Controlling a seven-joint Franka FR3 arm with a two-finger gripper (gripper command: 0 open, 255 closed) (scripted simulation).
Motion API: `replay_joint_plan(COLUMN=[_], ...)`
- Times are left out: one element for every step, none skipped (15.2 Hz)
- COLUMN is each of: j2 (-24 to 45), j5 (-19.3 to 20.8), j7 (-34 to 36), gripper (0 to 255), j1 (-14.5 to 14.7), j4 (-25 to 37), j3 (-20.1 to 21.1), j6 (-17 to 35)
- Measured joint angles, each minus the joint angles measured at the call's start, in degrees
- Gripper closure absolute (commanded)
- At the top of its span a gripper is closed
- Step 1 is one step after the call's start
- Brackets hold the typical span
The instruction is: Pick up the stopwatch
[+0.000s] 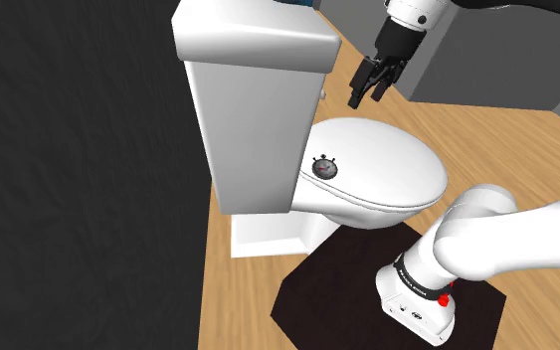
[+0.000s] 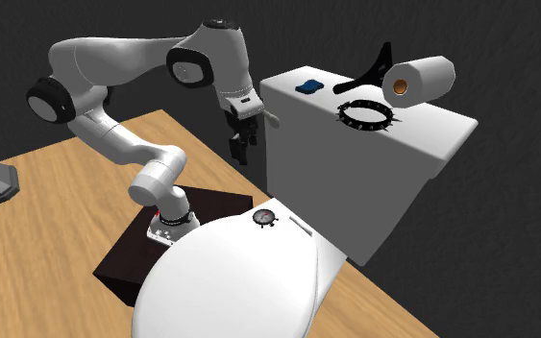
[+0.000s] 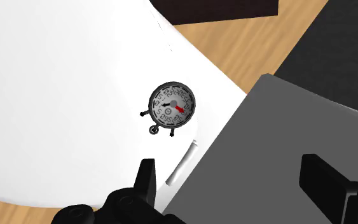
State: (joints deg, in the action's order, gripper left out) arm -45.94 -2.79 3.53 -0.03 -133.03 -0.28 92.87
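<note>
- Black fingers (image 3: 147, 178) of the hand (image 3: 230, 173) spread wide and empty, poised well above the toilet lid (image 3: 56, 95).
- Flat on that white lid, just beside the tank (image 3: 285, 146): the stopwatch (image 3: 173, 105), face up, small knobs jutting from its rim.
- Best centred over the dial first, then lowered straight and closed across the round case, clear of the knobs.
- Tight on the tank side, probably; open lid elsewhere, curving away to its edge.

I found nothing readable; the small round grey stopwatch (image 3: 173, 107) on the white toilet lid (image 3: 56, 95) bore a ring of numerals too tiny to make out.
</note>
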Motion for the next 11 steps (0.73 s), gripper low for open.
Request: replay_joint_plan(j2=[0.0, 0.2, 0.6, 1.3, 2.1, 2.8, 4.1, 5.0, 5.7, 7.1, 8.5], j5=[0.0, 0.2, 0.6, 0.8, 1.3, 1.8, 2.2, 2.7, 3.4, 3.9, 4.4], j7=[0.0, 0.3, 0.7, 1.4, 2.0, 2.6, 3.3, 4.1, 4.6, 5.5, 6.6], gripper=[0, 0, 0, 0, 0, 0, 0, 0, 0, 0, 0], j1=[0.0, -0.1, -0.4, -0.6, -1.0, -1.3, -1.6, -2.0, -2.5, -2.9, -3.2], j4=[0.0, -0.7, -1.7, -2.7, -3.8, -5.4, -6.3, -7.4, -8.7, -9.2, -10.0], j3=[0.0, 0.3, 0.5, 1.2, 1.5, 2.0, 2.5, 3.0, 3.3, 3.8, 4.5], j6=[0.0, 0.9, 2.1, 3.9, 5.6, 7.8, 10.0, 11.8, 13.8, 15.6, 17.7])
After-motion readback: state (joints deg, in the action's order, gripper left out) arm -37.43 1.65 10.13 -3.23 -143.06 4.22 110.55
